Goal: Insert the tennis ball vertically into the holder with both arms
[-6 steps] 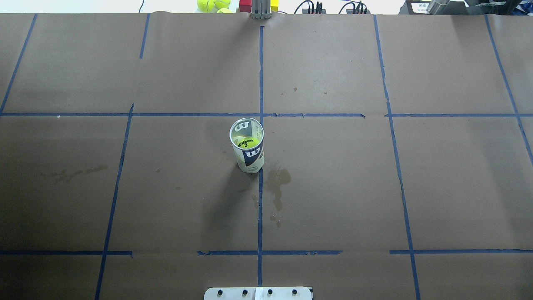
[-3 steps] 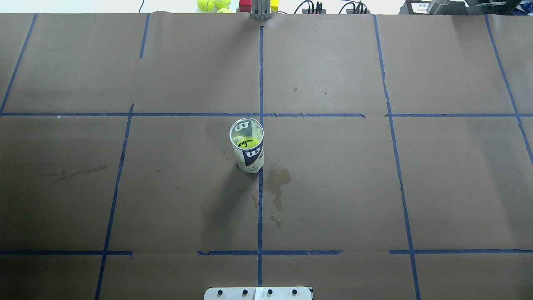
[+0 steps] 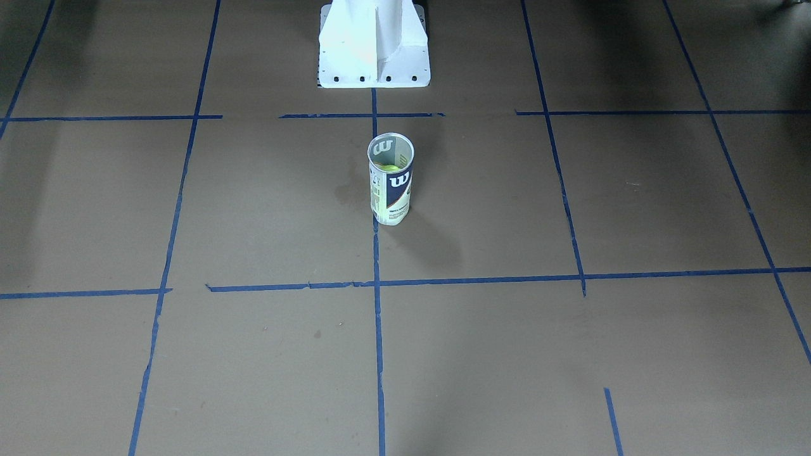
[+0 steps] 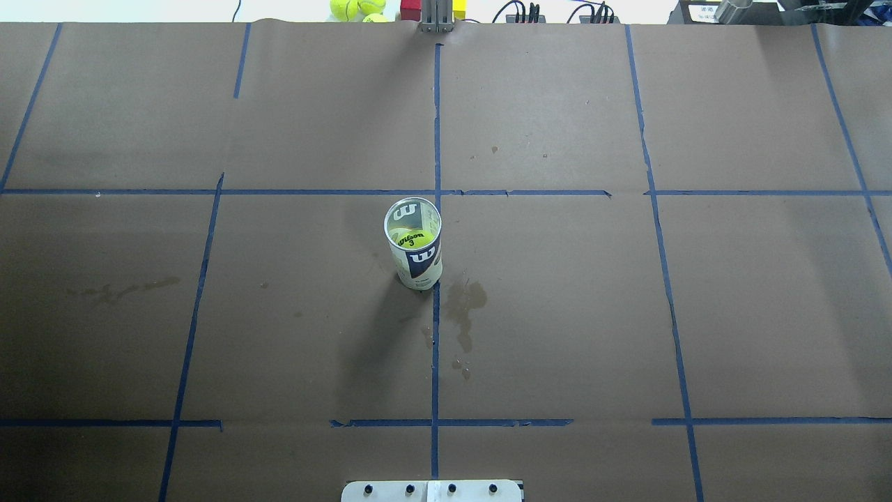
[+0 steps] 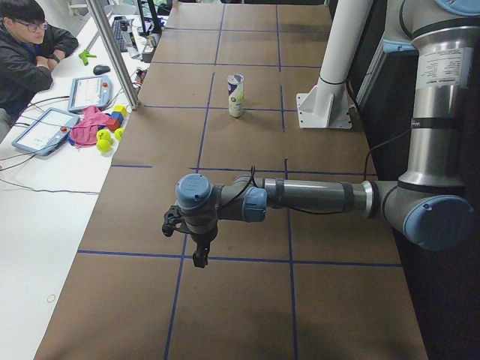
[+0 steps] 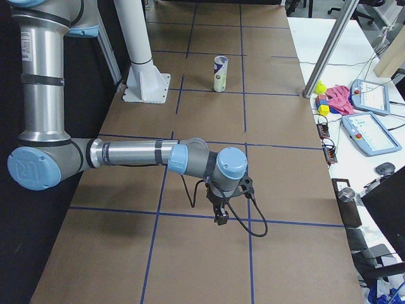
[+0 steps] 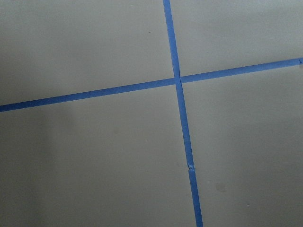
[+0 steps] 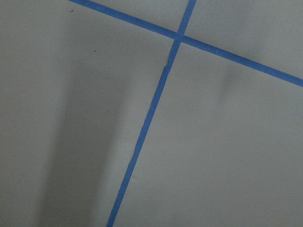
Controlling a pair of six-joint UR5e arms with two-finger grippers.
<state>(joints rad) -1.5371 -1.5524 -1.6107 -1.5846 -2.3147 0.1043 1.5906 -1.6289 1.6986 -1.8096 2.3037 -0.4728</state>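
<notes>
Brown paper covers the worktop [image 4: 557, 314], marked into large squares by blue tape lines [image 4: 435, 125]. Near the middle stands a clear plastic can [image 4: 413, 244] with a white and navy label and a white "W". It is upright with its open mouth facing up, and its foot sits at the centre tape line. A yellow-green tennis ball [image 4: 410, 239] rests inside the can, below the rim, with dark lettering and the numeral 3 showing from above. A pale stain [image 4: 465, 303] marks the paper just beside the can, on the robot's side.

Neither arm is near the can. In the view from the robot's left, the left arm [image 5: 315, 196] reaches out level above the worktop. The left claw [image 5: 199, 259] hangs pointing down over a tape line, well apart from the can [image 5: 235, 94]. In the view from the robot's right, the right arm [image 6: 126, 154] is stretched out the same way, and the right claw [image 6: 220, 218] points down above the paper, also far from the can [image 6: 219, 73]. Both claws are small and dark in these side views, so I cannot tell how wide either one is.

Both wrist cameras show only brown paper and crossing blue tape.

A white pedestal [image 3: 374, 44] stands at the robot's edge of the worktop. Beyond the far edge lie spare tennis balls [image 4: 352, 8]. A person [image 5: 22, 52] sits at a white side table in the left-hand view.
</notes>
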